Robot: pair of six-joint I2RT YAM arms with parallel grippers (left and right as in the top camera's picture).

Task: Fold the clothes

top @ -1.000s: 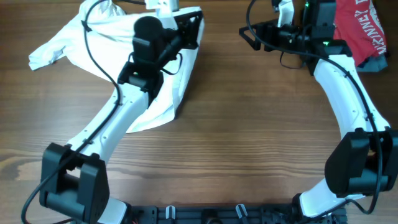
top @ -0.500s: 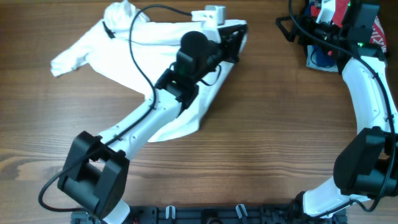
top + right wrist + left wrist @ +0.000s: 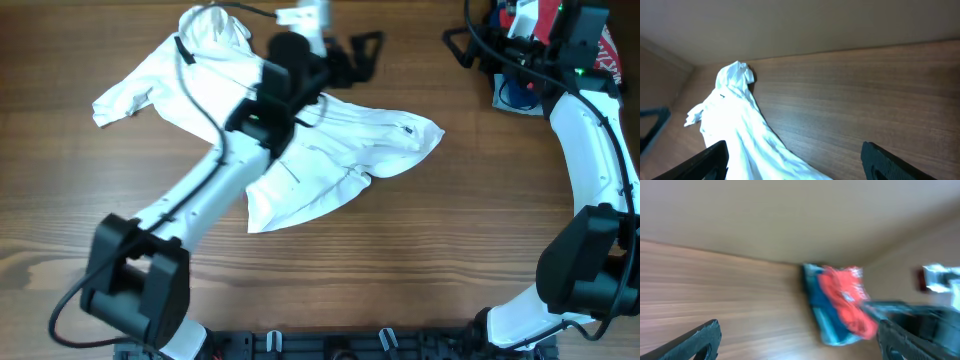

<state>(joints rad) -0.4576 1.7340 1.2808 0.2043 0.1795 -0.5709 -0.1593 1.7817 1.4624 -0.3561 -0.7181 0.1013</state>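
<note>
The clothes, a white T-shirt (image 3: 330,150), lie spread and rumpled across the back middle of the table, one sleeve (image 3: 120,100) out to the left and a corner (image 3: 430,130) reaching right. My left gripper (image 3: 362,55) hovers open just beyond the shirt's far edge, holding nothing. In the blurred left wrist view its fingers (image 3: 695,340) stand wide over bare wood. My right gripper (image 3: 458,48) is open at the back right, apart from the shirt. The right wrist view looks along the table at the shirt (image 3: 735,115), and that gripper (image 3: 795,167) has nothing in it.
A red garment (image 3: 612,50) with white lettering lies on blue folded garments (image 3: 515,92) at the back right corner, under the right arm; it also shows as red garment (image 3: 845,302) on blue. The left arm (image 3: 200,200) crosses over the shirt's left half.
My left gripper has opened and let go of the shirt. The cloth it held has dropped and spread out to the right. The right arm has moved to the right.
</note>
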